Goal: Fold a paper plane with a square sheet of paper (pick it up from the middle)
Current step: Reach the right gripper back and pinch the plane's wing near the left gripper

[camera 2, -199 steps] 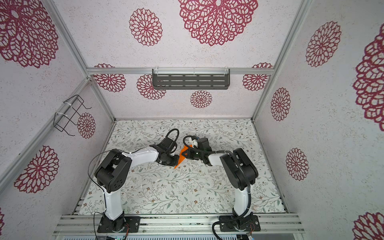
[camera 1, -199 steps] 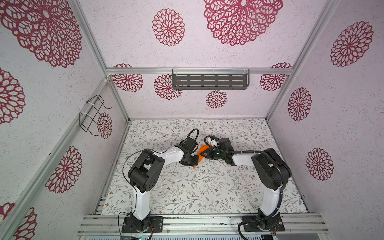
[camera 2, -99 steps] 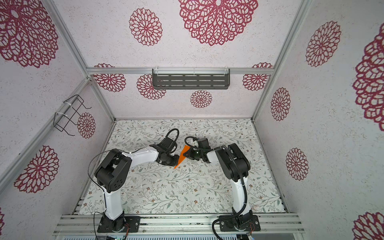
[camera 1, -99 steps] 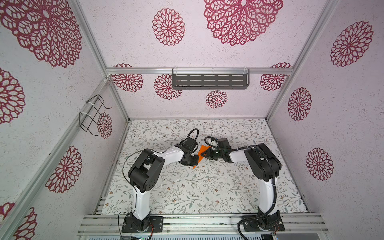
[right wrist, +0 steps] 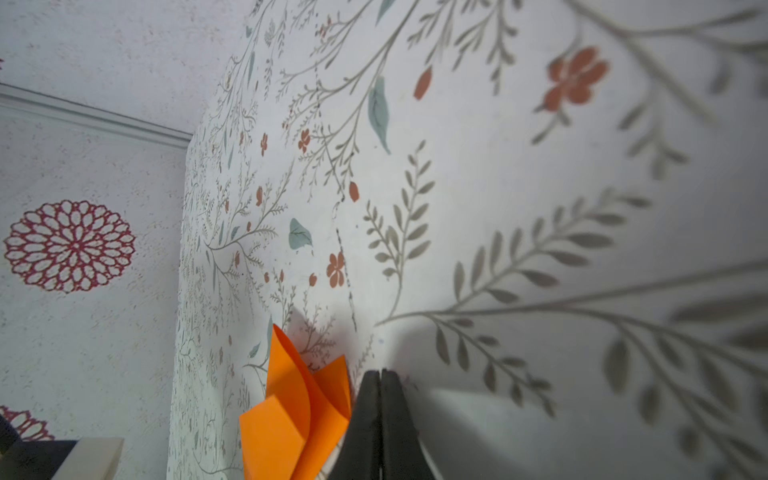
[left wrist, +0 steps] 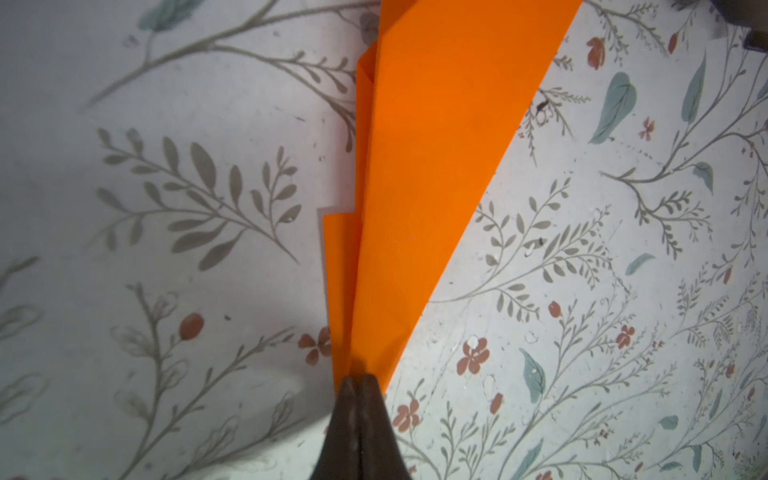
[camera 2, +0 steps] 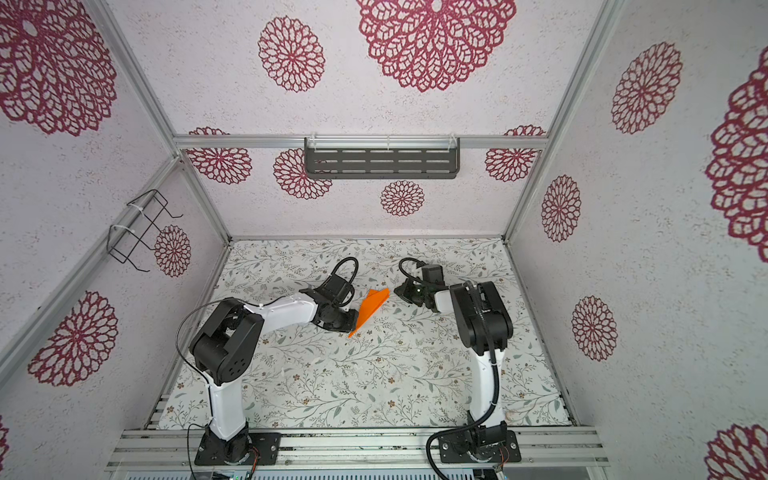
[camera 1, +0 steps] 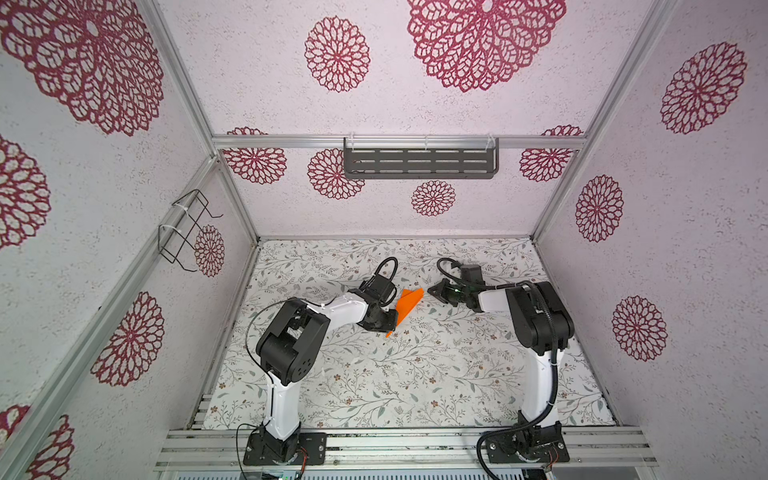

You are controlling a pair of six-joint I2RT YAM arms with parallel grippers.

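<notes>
Paper plane [camera 1: 406, 307], nose partly hidden under closed left fingers [left wrist: 349, 415], right fingers [right wrist: 368, 415] closed, empty

My right gripper [camera 1: 430, 291], black and two-fingered, has backed off to the right. A second ago it sat against the far, wide end of the bright orange folded paper plane [camera 1: 406, 306]; in both top views there is now a bare strip of floral mat between them. Its fingers have gone from a hair apart to pressed together (the right wrist view shows the orange tail just beside them, not between them). The right arm's black elbow [camera 1: 540, 320] has swung back out rightward after tucking in.
</notes>
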